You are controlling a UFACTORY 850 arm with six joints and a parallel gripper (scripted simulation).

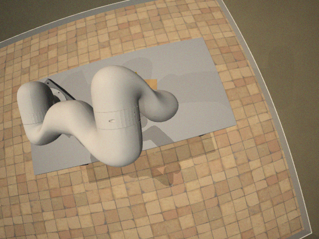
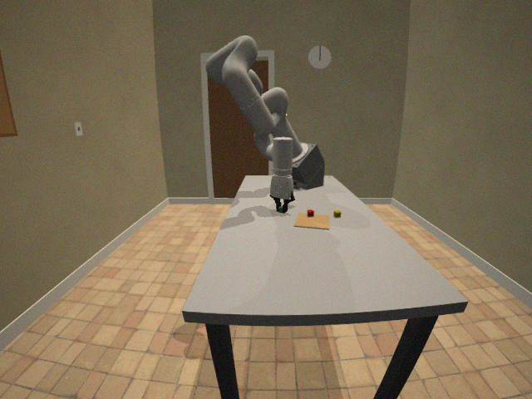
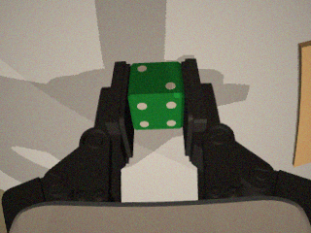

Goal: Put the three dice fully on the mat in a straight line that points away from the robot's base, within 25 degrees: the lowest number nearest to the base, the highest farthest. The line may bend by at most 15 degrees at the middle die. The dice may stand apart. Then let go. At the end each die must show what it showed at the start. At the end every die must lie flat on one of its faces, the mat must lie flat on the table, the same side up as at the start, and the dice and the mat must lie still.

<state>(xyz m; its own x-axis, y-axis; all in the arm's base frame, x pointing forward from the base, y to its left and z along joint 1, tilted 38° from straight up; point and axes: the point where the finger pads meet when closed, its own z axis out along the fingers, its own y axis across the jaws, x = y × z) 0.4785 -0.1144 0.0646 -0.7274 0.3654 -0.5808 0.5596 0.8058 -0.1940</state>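
Observation:
The green die (image 2: 280, 209) (image 3: 155, 111) is between the fingertips of my gripper (image 2: 282, 209) (image 3: 156, 81). Both fingers touch its sides in the wrist view, so the gripper is shut on it, low at the table. Its brighter face, which seems to be the top, shows 4; the darker side face shows 2. The red die (image 2: 310, 213) is at the base-side edge of the mat (image 1: 152, 82) (image 2: 311, 222) (image 3: 303, 107); whether it is fully on is unclear. The yellow die (image 2: 337, 214) is on the table, right of the mat in the exterior view. Their numbers are too small to read.
The grey table (image 1: 195, 84) (image 2: 326, 274) carries the robot's base (image 2: 312, 169) at its far end in the exterior view. The arm (image 1: 117, 115) (image 2: 253, 98) hides much of the work area in the top view, with only slivers of mat and yellow die visible.

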